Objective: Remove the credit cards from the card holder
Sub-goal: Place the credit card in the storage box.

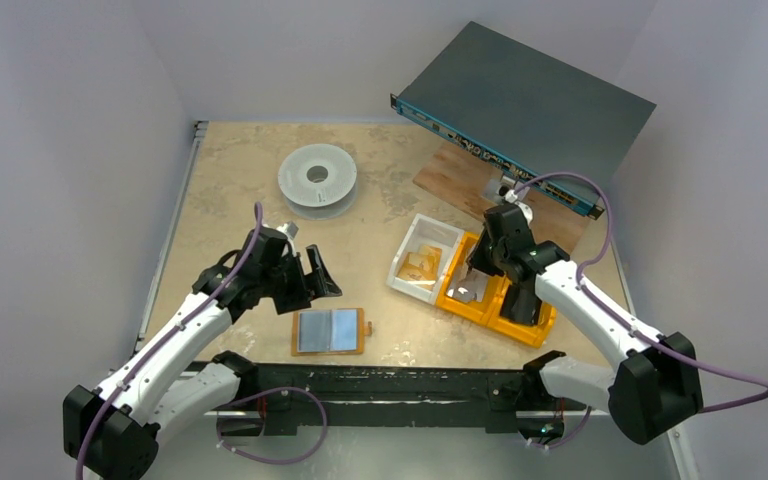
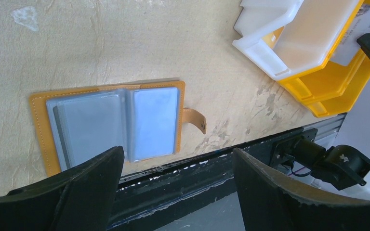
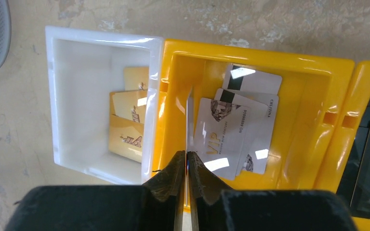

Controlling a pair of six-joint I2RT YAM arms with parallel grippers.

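Looks pretty far along, judging by the bins. Counting at least three silvery VIP cards (image 3: pixel 226 134) lying flat in the yellow bin (image 3: pixel 270 60), plus a few gold cards (image 3: pixel 125 130) in the white bin (image 3: pixel 53 96) at its 9 o'clock. Pinching one more card (image 3: pixel 189 120) edge-on above that yellow bin with the right gripper (image 3: pixel 187 161), fingers pressed tight on its upper edge, so probably set up for a drop. Hovering the left gripper (image 2: pixel 177 153) just beyond the far side of the holder, fingers spread wide, nothing between them. On to the card holder (image 2: pixel 111 120) itself: opened out flat, inside up, on the tan table (image 2: pixel 125 38). Sitting at 6 o'clock of the tabletop, right by the near rail, between the two arms, with the bins off at its 2 o'clock. Mustard-orange leathery cover with stitched edges, strap tab (image 2: pixel 195 119) poking out at 3 o'clock, bluish-grey see-through sleeves (image 2: pixel 154 120) fanned across both halves. Can't tell whether any sleeve hides another card, too cloudy to call. If so, more pulling left to do; if not, just this last drop.
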